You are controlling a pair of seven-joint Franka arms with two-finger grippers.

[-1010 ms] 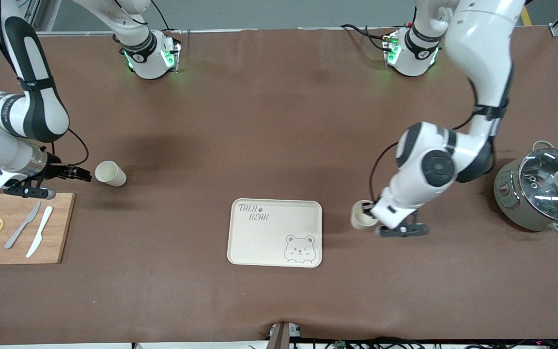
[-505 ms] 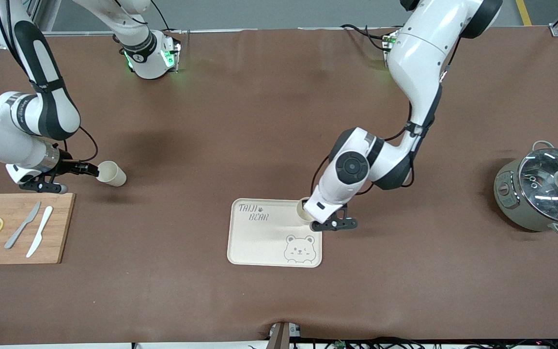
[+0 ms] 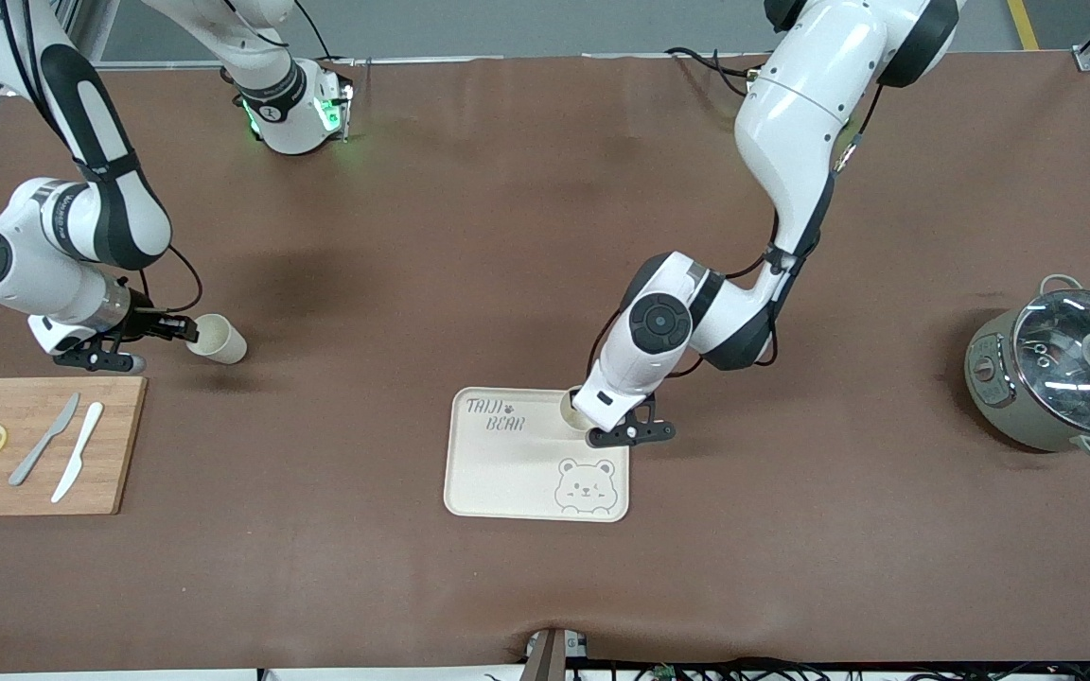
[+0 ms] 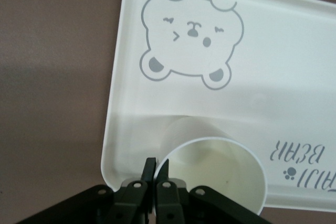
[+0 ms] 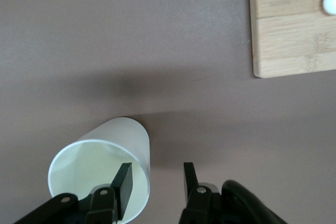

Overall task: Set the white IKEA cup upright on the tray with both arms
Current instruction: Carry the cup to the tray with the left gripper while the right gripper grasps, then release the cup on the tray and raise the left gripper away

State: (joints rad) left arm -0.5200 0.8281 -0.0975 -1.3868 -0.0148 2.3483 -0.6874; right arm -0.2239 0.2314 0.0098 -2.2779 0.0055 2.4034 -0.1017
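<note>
The cream bear tray (image 3: 507,473) lies mid-table. My left gripper (image 3: 587,414) is shut on the rim of a white cup (image 3: 571,405). It holds the cup mouth-up over the tray corner toward the left arm's end. In the left wrist view the fingers (image 4: 157,169) pinch the cup (image 4: 220,177) wall above the tray (image 4: 294,66). I cannot tell whether the cup touches the tray. A second white cup (image 3: 219,339) lies on its side on the table. My right gripper (image 3: 187,330) is open at its mouth. One finger (image 5: 125,182) is inside this cup (image 5: 105,166), the other outside.
A wooden cutting board (image 3: 119,445) with two lemon slices and two knives lies at the right arm's end, and its corner shows in the right wrist view (image 5: 294,24). A grey pot with a glass lid (image 3: 1056,378) stands at the left arm's end.
My left arm has carried its cup from the table beside the tray to over the tray's corner. My right gripper has moved up to the lying cup, and one finger has entered its mouth.
</note>
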